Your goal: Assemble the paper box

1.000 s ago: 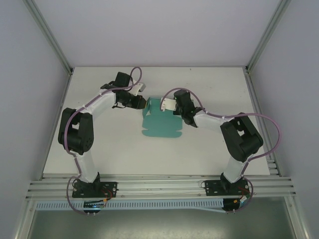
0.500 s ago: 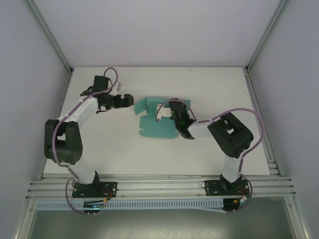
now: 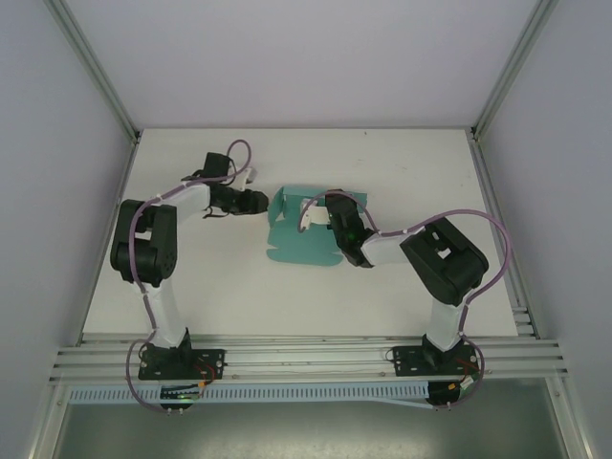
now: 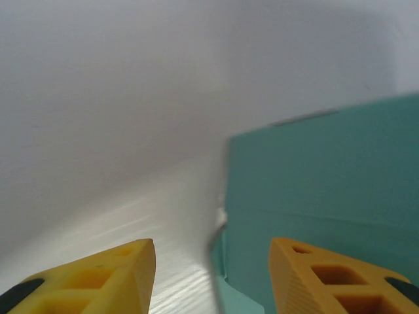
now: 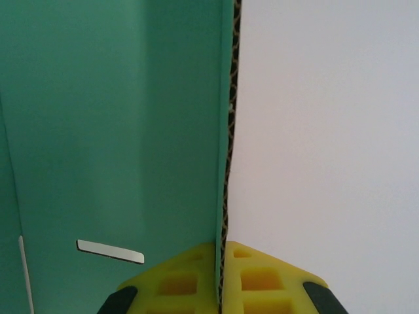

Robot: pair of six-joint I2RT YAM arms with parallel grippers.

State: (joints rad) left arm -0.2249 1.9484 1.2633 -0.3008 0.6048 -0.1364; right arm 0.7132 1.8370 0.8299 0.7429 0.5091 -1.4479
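Note:
The paper box (image 3: 301, 237) is a teal die-cut sheet lying mid-table, with its far flaps folded up. My right gripper (image 3: 330, 212) is shut on one raised panel; in the right wrist view the card's corrugated edge (image 5: 228, 150) runs straight down between the yellow fingers (image 5: 190, 281). My left gripper (image 3: 258, 202) sits just left of the sheet's raised left flap. In the left wrist view its yellow fingers (image 4: 105, 275) stand apart, open, with the teal flap (image 4: 321, 190) ahead and nothing held between them.
The white table (image 3: 191, 277) is bounded by aluminium frame rails at the sides and a slotted rail (image 3: 306, 359) at the near edge. Both arm bases stand on that rail. Purple cables loop over each arm.
My left gripper has moved right, back toward the sheet's left flap, and its arm has folded in. The right gripper keeps its hold on the raised panel with little movement.

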